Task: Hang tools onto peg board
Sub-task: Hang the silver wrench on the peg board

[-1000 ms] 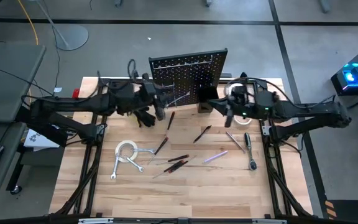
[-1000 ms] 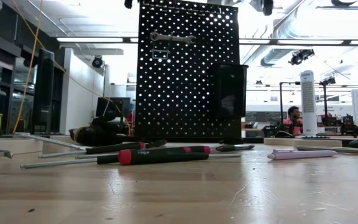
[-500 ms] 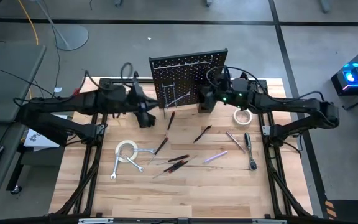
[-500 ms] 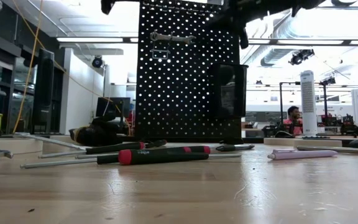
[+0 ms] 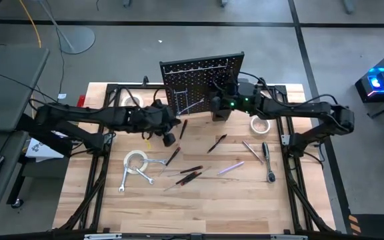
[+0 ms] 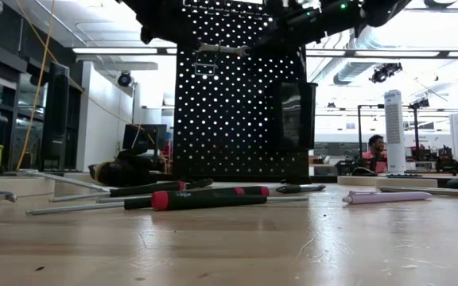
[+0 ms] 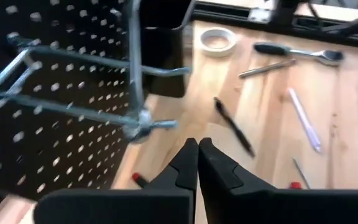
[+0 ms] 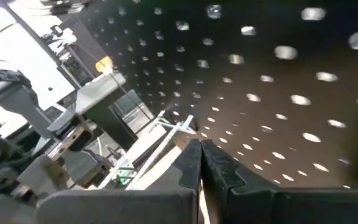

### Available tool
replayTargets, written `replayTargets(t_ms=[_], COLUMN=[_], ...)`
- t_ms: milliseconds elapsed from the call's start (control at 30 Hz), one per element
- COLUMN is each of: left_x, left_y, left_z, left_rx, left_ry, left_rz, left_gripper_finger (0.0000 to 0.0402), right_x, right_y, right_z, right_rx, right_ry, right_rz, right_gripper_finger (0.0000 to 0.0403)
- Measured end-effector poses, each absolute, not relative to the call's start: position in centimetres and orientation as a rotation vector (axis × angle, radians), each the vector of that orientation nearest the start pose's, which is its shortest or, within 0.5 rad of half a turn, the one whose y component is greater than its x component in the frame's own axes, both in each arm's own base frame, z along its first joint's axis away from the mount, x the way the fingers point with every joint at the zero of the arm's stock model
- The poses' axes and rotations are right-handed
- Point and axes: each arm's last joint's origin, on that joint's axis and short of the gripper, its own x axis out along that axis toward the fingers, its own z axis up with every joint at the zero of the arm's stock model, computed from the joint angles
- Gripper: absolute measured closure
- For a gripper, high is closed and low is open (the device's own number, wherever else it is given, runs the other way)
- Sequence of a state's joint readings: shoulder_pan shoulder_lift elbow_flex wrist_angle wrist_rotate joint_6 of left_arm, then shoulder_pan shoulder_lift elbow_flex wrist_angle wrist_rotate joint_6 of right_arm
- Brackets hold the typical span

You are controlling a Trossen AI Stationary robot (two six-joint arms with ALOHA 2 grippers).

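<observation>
Upright black peg board (image 5: pixel 201 80) with hung wrench (image 6: pixel 219 48), tools (image 5: pixel 191 172) scattered on table

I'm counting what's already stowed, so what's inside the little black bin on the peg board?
The bin hangs on the peg board's front. No view shows inside it: the right gripper covers its top from above, and from the low view its wall hides the contents.

Seated person (image 6: pixel 376 151), perhaps at a desk, behind table (image 6: pixel 237 246)
</observation>
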State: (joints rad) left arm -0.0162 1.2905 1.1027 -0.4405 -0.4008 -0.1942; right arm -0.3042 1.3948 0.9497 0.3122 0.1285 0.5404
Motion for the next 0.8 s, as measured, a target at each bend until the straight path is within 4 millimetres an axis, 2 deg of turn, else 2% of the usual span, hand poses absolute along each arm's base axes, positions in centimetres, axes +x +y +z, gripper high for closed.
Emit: replayTargets(t_ms=[133,367,800], left_x=[27.1,27.0,26.9], left_y=[0.9,0.9,1.1], left_z=[32.0,32.0,32.0], left_rx=[-0.062,-0.045,-0.033], left_ry=[0.546,0.553,0.552], left_rz=[0.497,0.51,0.547], left_gripper_finger=[0.0401,0.0401,0.0401], right_x=[31.2,32.5,32.4], right_y=[-10.2,-10.6,-10.6], right_z=[30.4,30.9,30.4], right_rx=[0.519,0.455,0.449], right_ry=[0.028,0.143,0.232], right_rz=[-0.429,-0.446,-0.469], right_gripper_finger=[0.0403,0.0403,0.0403])
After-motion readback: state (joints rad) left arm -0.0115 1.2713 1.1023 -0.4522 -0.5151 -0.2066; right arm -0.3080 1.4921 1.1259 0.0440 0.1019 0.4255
